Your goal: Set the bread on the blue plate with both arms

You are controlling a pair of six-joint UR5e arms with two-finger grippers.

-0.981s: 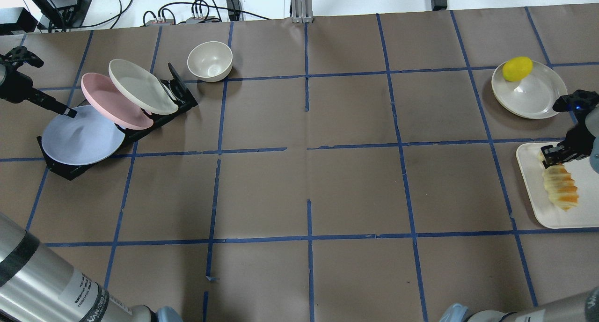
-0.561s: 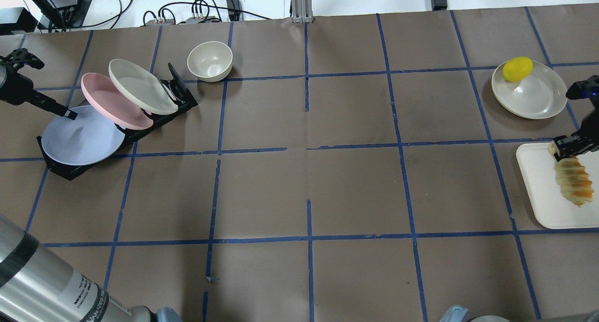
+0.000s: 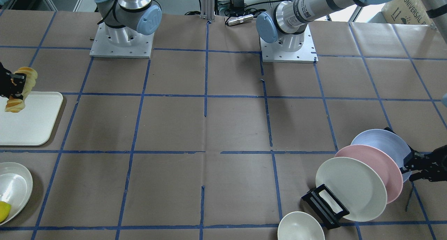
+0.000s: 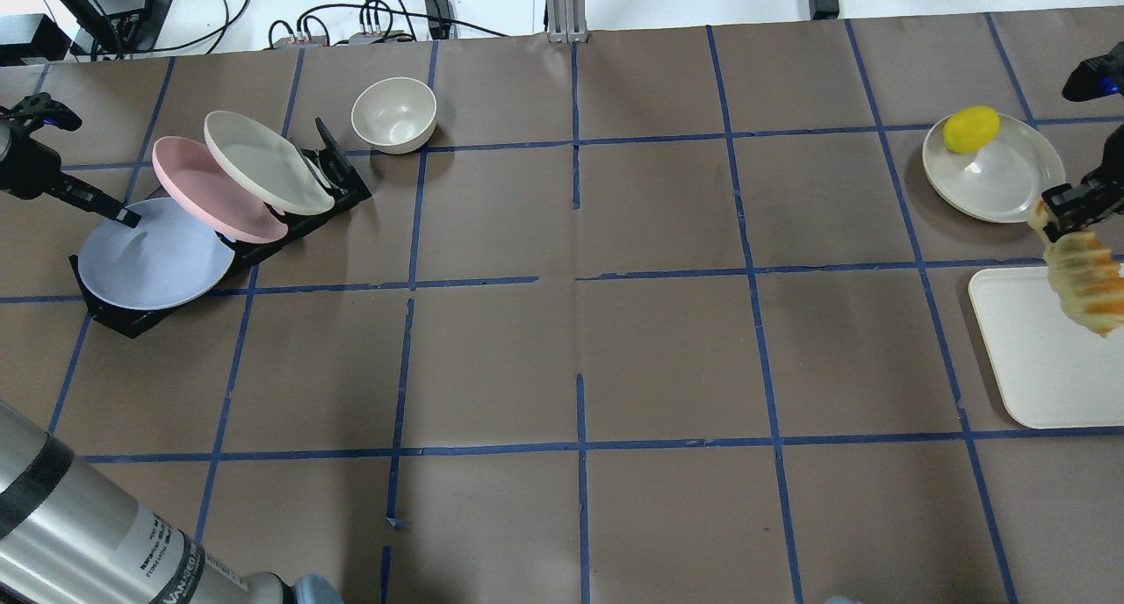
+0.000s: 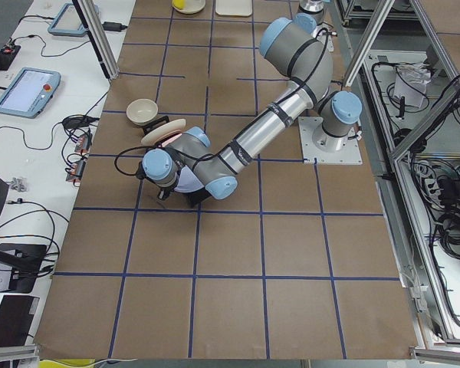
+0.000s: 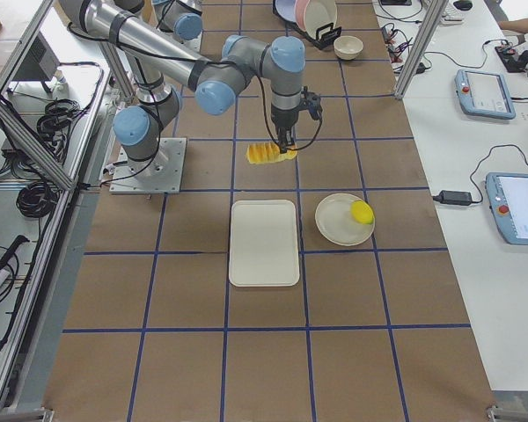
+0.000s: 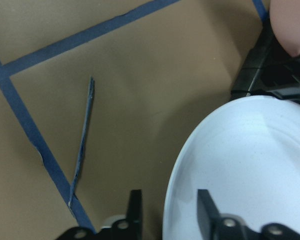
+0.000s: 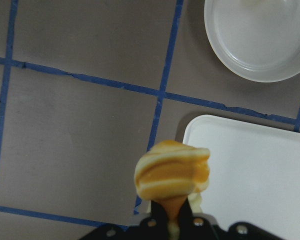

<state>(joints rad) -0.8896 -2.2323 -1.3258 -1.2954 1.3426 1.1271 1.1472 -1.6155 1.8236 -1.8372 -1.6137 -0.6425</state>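
The bread (image 4: 1087,290), a ridged pale yellow loaf with orange crests, hangs from my right gripper (image 4: 1065,207), which is shut on its upper end. It hangs in the air over the tray's far-left corner; it also shows in the front view (image 3: 20,90) and in the right wrist view (image 8: 172,170). The blue plate (image 4: 154,257) leans in the front slot of a black rack at the far left. My left gripper (image 4: 125,219) is at the plate's far-left rim. In the left wrist view its fingers (image 7: 135,212) stand apart, one on each side of the plate's rim (image 7: 240,165).
A pink plate (image 4: 211,191) and a cream plate (image 4: 263,165) lean in the same rack (image 4: 123,321). A cream bowl (image 4: 393,114) stands behind it. A white tray (image 4: 1036,367) lies at the right edge. A cream plate (image 4: 1005,187) beyond it holds a yellow lemon-like piece (image 4: 970,128).
My right gripper has lifted the bread off the white tray and carried it up and toward the table's far side. My left gripper has shifted slightly at the blue plate's rim.
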